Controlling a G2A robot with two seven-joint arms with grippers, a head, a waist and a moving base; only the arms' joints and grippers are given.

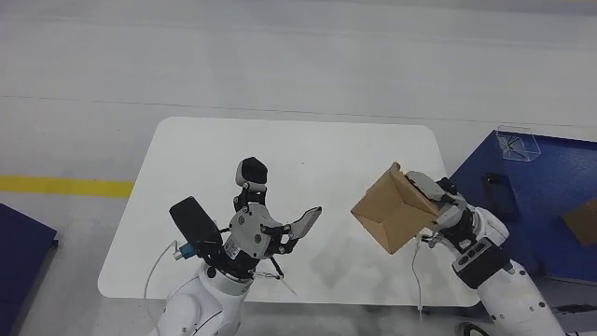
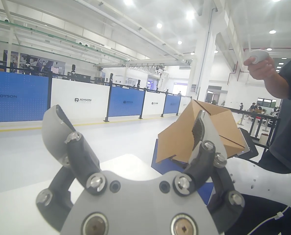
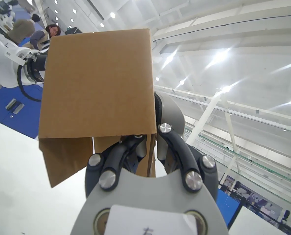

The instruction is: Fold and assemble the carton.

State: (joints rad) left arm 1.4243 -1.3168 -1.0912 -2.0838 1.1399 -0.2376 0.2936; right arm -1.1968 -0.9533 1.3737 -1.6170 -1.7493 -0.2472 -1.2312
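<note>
Nearest, the left gripper (image 1: 280, 196) sits over the front part of the white table (image 1: 308, 149), its fingers (image 2: 53, 121) spread wide apart with nothing between them. To its right, the right gripper (image 1: 424, 189) is clamped on one wall of the brown carton (image 1: 396, 210), a finger on each side of the cardboard (the right wrist view shows the wall edge pinched between them (image 3: 152, 133)). The carton (image 3: 96, 81) is held tilted in the air above the right part of the table, its open side turned towards the right gripper, and a loose flap hangs from its lower edge. From the left wrist, the carton (image 2: 174, 140) stands well apart from that gripper (image 2: 127, 121). Beyond the table's right edge lies a blue platform (image 1: 550, 196) carrying a small clear box (image 1: 516, 142). Farther off, a yellow line (image 1: 65, 186) crosses the grey floor.
</note>
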